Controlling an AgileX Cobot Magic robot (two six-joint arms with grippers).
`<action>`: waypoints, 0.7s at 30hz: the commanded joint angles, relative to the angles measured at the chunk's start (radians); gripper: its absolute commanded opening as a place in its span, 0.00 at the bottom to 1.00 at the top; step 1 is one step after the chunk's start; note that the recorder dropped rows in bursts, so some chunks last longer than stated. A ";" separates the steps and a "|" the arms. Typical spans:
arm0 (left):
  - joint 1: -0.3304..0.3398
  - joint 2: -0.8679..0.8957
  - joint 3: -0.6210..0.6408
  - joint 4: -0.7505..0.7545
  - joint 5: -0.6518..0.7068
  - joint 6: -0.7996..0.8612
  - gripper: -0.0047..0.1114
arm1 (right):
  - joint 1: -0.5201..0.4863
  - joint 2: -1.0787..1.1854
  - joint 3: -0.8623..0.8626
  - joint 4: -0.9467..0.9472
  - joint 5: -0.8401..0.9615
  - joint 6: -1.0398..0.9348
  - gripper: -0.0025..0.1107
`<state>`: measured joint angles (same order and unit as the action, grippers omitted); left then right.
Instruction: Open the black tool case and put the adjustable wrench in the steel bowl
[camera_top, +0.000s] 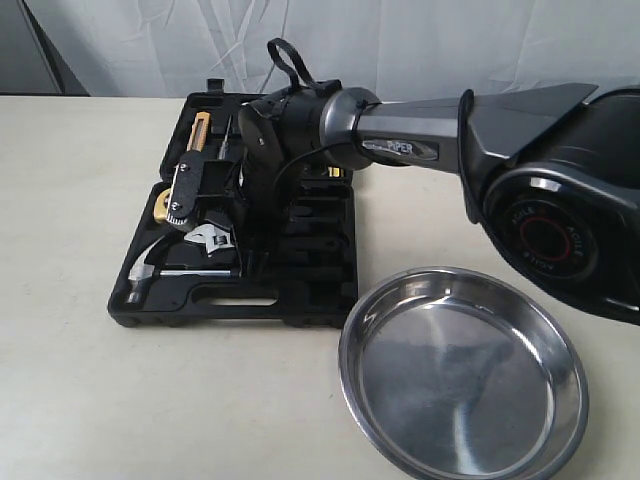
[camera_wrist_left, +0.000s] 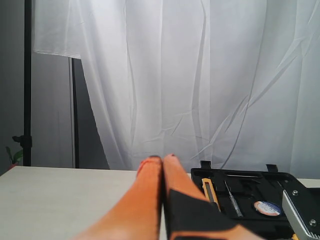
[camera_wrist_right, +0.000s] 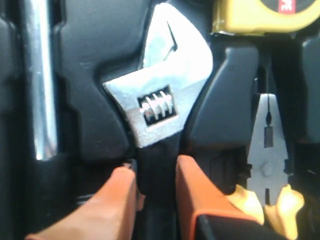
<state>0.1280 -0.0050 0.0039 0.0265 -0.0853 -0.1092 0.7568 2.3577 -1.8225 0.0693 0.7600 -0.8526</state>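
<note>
The black tool case (camera_top: 300, 290) lies open on the table, tools in its recesses. The adjustable wrench (camera_wrist_right: 162, 95) rests in its recess, silver head (camera_top: 212, 240) showing and black handle running back between my right gripper's orange fingers (camera_wrist_right: 195, 185). My right gripper (camera_wrist_right: 155, 172) is shut on that handle just behind the head. The right arm (camera_top: 400, 140) reaches across over the case. In front of the case, to the right, stands the steel bowl (camera_top: 463, 385) with nothing in it. My left gripper (camera_wrist_left: 162, 159) is shut on nothing, held above the table left of the case (camera_wrist_left: 250, 190).
A hammer (camera_top: 150, 270) with a chrome shaft (camera_wrist_right: 40, 75) lies beside the wrench. Pliers (camera_wrist_right: 267, 145) sit on its other side, and a yellow tape measure (camera_wrist_right: 260, 15) lies beyond its head. A yellow utility knife (camera_top: 201, 130) lies in the lid. A white curtain hangs behind.
</note>
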 joint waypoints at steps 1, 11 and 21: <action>-0.002 0.005 -0.004 0.002 -0.005 -0.002 0.04 | 0.000 -0.032 0.002 0.019 -0.009 0.073 0.03; -0.002 0.005 -0.004 0.002 -0.005 -0.002 0.04 | 0.000 -0.128 0.002 0.070 -0.027 0.098 0.03; -0.002 0.005 -0.004 0.002 -0.005 -0.002 0.04 | 0.000 -0.133 0.002 0.127 -0.049 0.151 0.03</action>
<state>0.1280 -0.0050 0.0039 0.0265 -0.0853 -0.1092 0.7568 2.2380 -1.8145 0.2031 0.7219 -0.7325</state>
